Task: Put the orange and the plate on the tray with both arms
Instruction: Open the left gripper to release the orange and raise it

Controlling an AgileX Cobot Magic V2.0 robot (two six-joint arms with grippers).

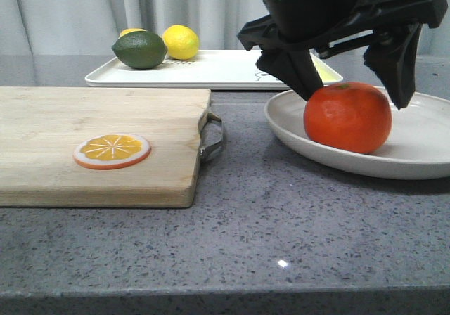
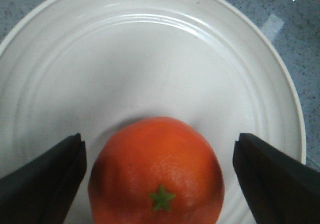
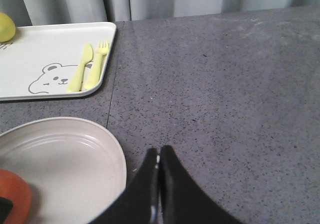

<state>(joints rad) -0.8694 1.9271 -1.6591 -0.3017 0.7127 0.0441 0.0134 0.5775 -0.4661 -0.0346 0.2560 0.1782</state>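
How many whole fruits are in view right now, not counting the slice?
4: the orange on the plate between the left gripper's open fingers; a lime, a lemon and a partly hidden yellow fruit on the tray.

Non-task items you will see on the table

Near left: wooden cutting board with metal handle, carrying an orange slice disc. Far left: lime and lemon. Far right: yellow knife beside fork.
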